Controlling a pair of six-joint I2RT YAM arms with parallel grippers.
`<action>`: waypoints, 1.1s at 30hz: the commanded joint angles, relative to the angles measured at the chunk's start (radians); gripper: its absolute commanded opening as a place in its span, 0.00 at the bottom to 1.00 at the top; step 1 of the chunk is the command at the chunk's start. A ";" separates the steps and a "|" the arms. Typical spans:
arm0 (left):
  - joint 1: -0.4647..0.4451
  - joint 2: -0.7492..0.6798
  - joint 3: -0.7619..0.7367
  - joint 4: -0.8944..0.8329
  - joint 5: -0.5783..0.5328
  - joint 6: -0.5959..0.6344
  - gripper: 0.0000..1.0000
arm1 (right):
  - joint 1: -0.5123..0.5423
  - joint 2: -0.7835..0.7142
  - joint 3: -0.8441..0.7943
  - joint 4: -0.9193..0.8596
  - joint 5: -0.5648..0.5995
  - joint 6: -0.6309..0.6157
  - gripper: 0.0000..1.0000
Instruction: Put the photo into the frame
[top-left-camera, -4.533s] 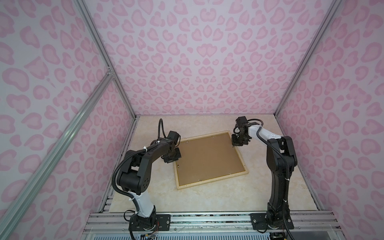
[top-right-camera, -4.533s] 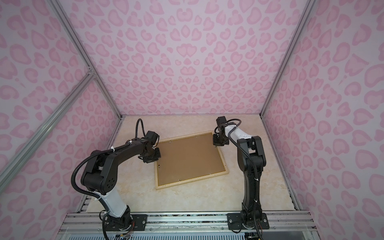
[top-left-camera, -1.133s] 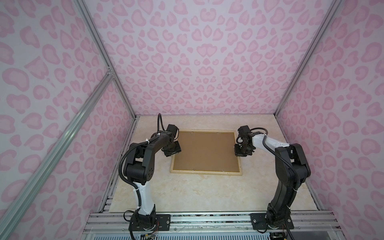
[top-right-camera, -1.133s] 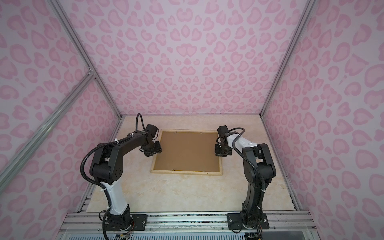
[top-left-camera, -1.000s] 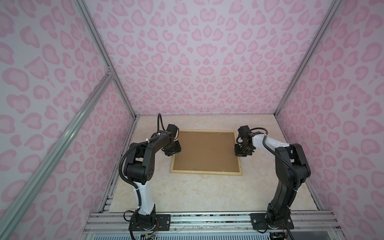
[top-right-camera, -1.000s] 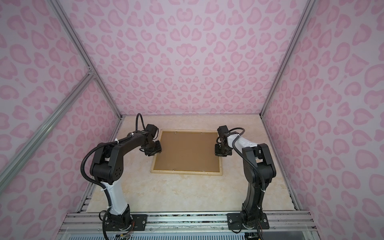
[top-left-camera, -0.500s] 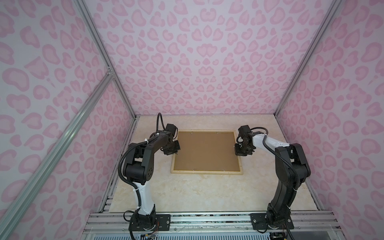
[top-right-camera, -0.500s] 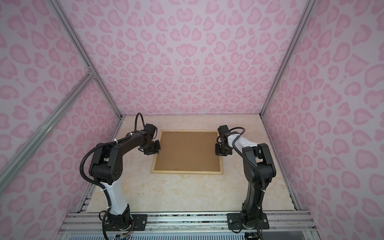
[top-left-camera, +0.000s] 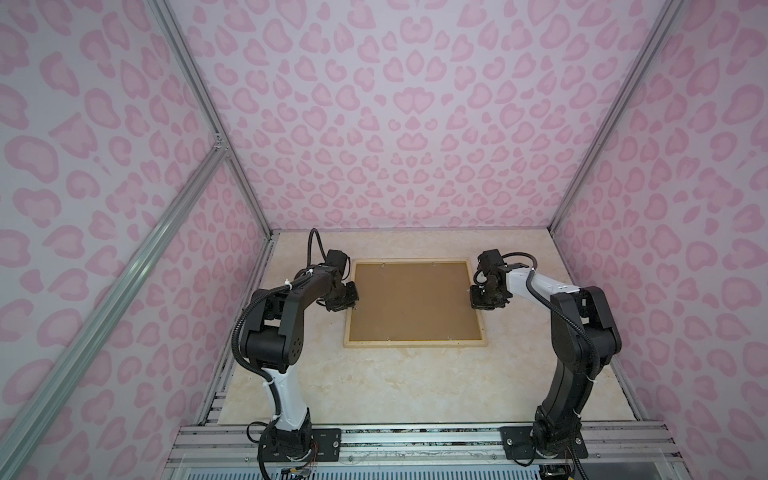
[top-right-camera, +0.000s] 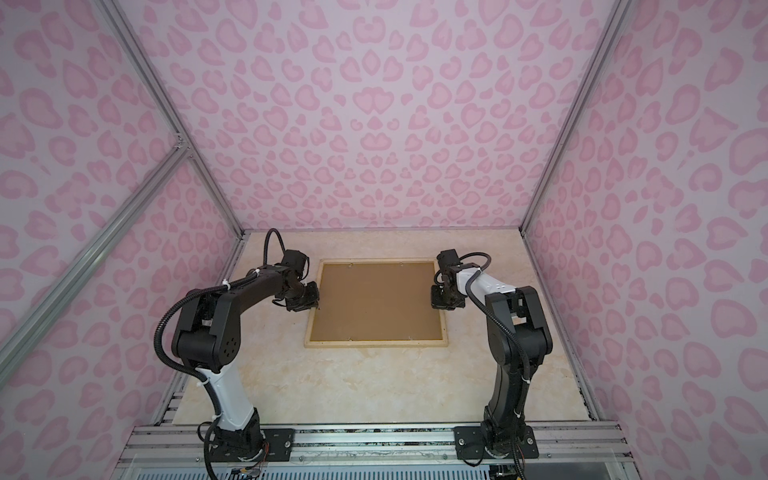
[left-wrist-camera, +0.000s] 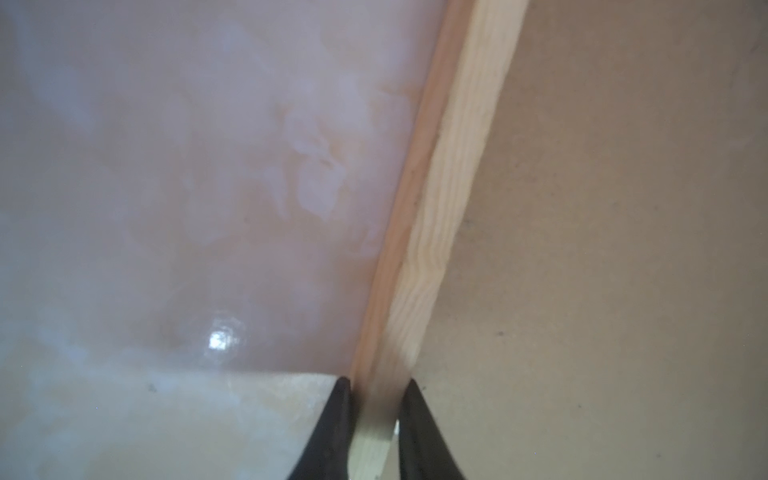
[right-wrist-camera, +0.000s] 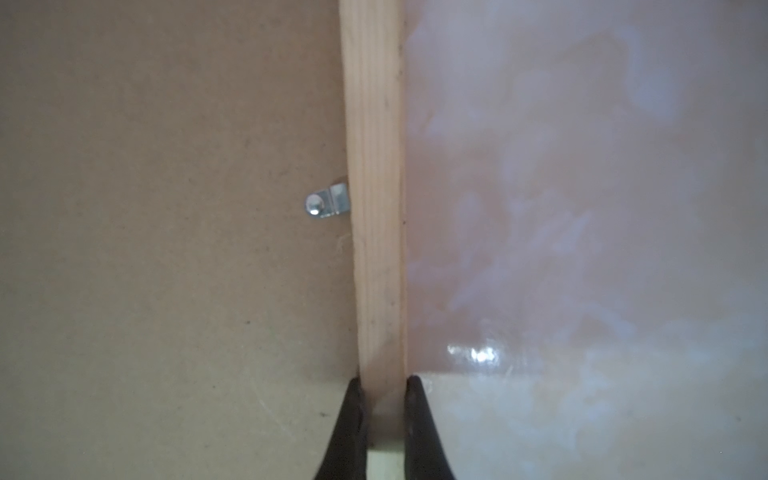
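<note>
**Item: wooden frame, back upward, mid-table**

I list the frame lying flat and square on the table, between the two arms. The brown backing board sits inside it, and a metal tab is turned over the board's right edge. The photo shows in no view; whether it lies beneath the board I cannot tell.

Handling, as I judge it: light, stiff pine strips. It is broad enough to twist if lifted by one side, and any pane underneath would be breakable. It is best held on opposite side strips, midway along.

The right gripper is clamped on the right strip. The left gripper straddles the left strip with narrow jaws. A sliver of gap shows, so I cannot say it grips.
</note>
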 joint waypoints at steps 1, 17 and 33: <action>0.003 0.003 0.011 0.010 0.051 -0.077 0.32 | 0.001 0.009 -0.025 -0.050 -0.046 0.027 0.00; 0.002 0.004 -0.034 0.012 0.065 -0.075 0.32 | 0.002 0.003 -0.040 -0.028 -0.084 0.037 0.00; 0.002 -0.006 -0.049 0.025 0.098 -0.052 0.15 | 0.001 0.013 -0.039 -0.028 -0.087 0.039 0.00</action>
